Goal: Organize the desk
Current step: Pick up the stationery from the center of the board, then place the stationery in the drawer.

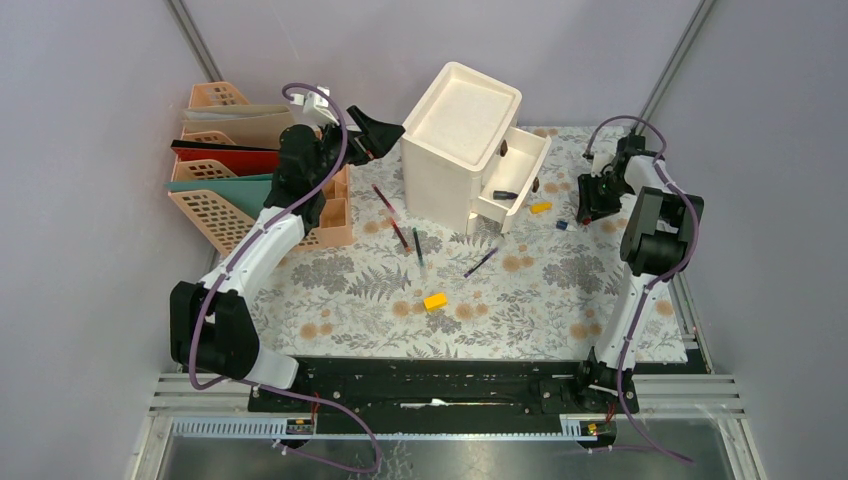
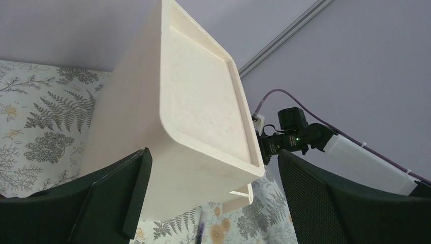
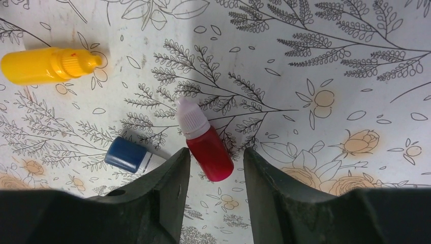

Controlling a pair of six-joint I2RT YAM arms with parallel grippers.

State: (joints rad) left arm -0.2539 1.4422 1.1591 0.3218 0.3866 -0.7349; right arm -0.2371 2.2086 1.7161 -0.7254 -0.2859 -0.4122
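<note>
Locate the desk [image 1: 540, 310] across the enclosure floor, from the black rail [image 1: 440, 385] at the front to the rear wall. Note the left gripper [image 1: 385, 135] spread fully wide and holding nothing, up near the far edge, just beside the upper left side of the white drawer unit [image 1: 455, 120]. Note one drawer [image 1: 520, 170] of the unit standing pulled out. Find the right gripper [image 3: 216, 151] low over the cloth near the far right corner, jaws part-way apart and straddling a red bottle [image 3: 209, 152] lying flat. Observe a slim gap at one finger [image 3: 264, 178]. See a yellow bottle [image 3: 45, 65] and a blue bottle [image 3: 127, 155] lying nearby.
</note>
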